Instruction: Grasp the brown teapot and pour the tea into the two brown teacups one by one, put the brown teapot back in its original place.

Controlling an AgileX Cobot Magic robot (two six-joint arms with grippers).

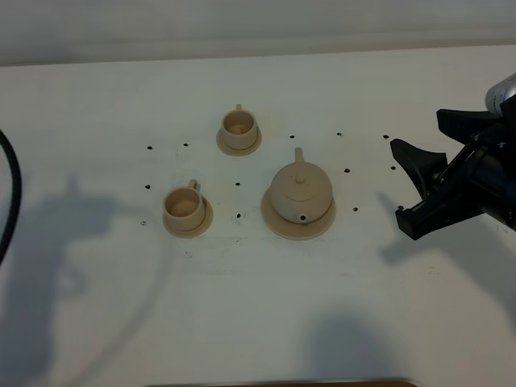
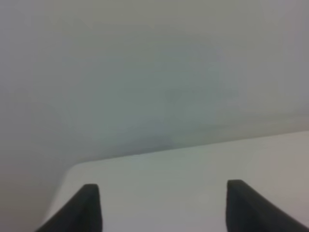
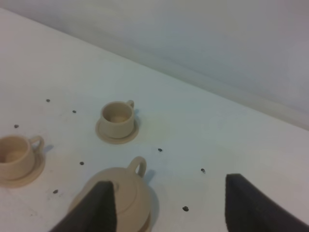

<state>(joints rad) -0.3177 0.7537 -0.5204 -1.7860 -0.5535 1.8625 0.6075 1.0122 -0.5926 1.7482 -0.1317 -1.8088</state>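
Note:
The brown teapot (image 1: 300, 190) sits upright with its lid on, resting on its wide tan saucer (image 1: 276, 219), the original place, right of the table's middle. The two brown teacups stand on small saucers to its left, one farther back (image 1: 239, 125) and one nearer (image 1: 185, 203). My right gripper (image 1: 408, 190) hovers open to the right of the teapot, apart from it and holding nothing. In the right wrist view, the teapot (image 3: 126, 189) lies just beyond that gripper (image 3: 169, 193), with both cups (image 3: 117, 116) (image 3: 14, 152) farther off. My left gripper (image 2: 164, 203) shows only in its wrist view, fingers apart and empty.
Small dark dots (image 1: 346, 171) mark the white table (image 1: 258, 306). A black cable (image 1: 10, 193) curves along the left edge. A pale wall (image 3: 217, 43) rises behind the table. The left wrist view shows a table corner (image 2: 72, 168).

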